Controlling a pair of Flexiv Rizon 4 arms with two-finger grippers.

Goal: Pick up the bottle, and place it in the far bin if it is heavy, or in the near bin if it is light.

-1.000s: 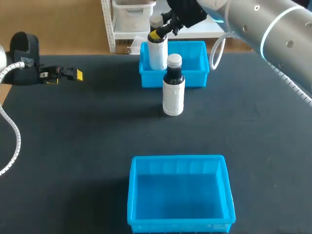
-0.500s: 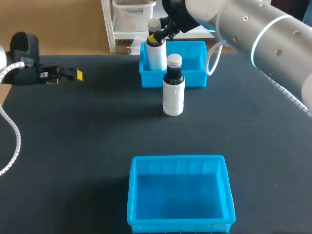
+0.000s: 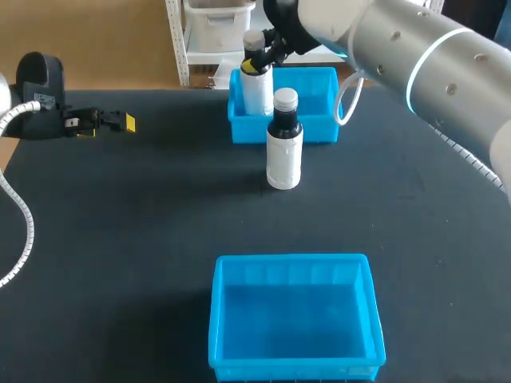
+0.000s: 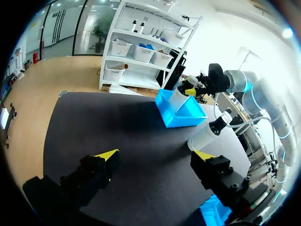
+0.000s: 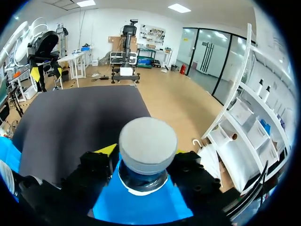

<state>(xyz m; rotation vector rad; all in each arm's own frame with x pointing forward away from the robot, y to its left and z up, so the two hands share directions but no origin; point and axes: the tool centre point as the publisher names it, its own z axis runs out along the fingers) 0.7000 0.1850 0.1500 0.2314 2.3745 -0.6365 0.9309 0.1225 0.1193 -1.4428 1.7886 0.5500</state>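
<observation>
A white bottle with a grey cap (image 3: 257,92) stands upright at the left end of the far blue bin (image 3: 315,124). My right gripper (image 3: 257,57) sits at its neck, just under the cap. In the right wrist view the cap (image 5: 147,141) fills the space at the gripper (image 5: 146,159) and hides the contact. A second bottle (image 3: 283,155), white with a dark neck, stands on the table in front of the far bin. My left gripper (image 3: 120,122) rests open and empty at the far left (image 4: 155,157).
The near blue bin (image 3: 291,260) sits empty at the table's front edge. The left wrist view shows the far bin (image 4: 181,115) and the standing bottle (image 4: 207,134) well ahead of that gripper. Black tabletop lies between the bins.
The right arm has swung a little left and lowered the bottle slightly into the far bin. The left arm and the standing bottle have not moved.
</observation>
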